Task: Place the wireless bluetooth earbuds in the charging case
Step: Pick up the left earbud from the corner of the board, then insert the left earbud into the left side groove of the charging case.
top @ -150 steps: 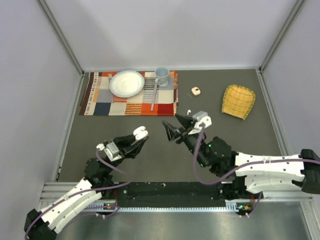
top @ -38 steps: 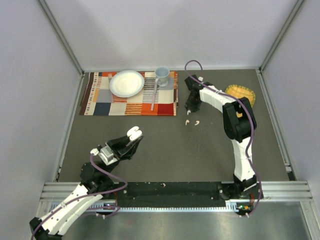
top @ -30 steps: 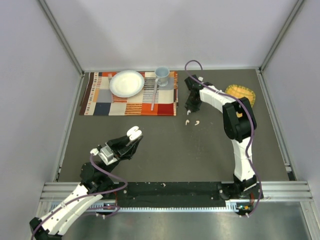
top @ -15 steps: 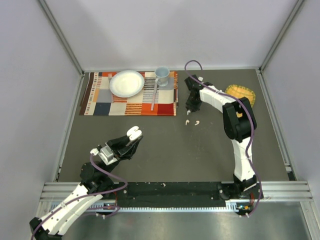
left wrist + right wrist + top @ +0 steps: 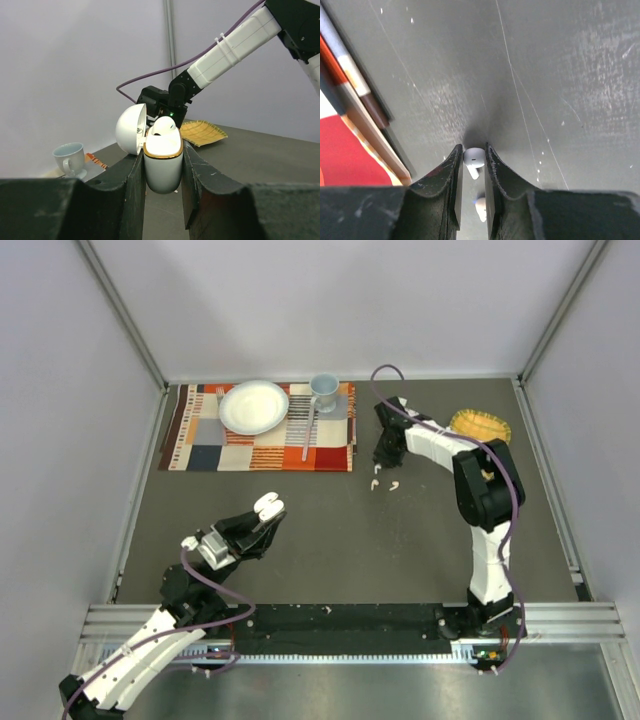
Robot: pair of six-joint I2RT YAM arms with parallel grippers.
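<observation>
The dark grey table (image 5: 330,540) carries a patchwork placemat (image 5: 200,445), a yellow woven dish (image 5: 478,423) and loose white earbuds (image 5: 393,483).

No readable text, brand, number or sign in any view. The only candidate is a few tiny dark marks inside the open lid (image 5: 131,134) of the case (image 5: 162,167), seen from the left wrist. They are too small to read. Mat, plate, cup, arms and frame carry no legible print.

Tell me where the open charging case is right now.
Held in the left gripper, the charging case sits lid open over the near left of the table in the top view.
</observation>
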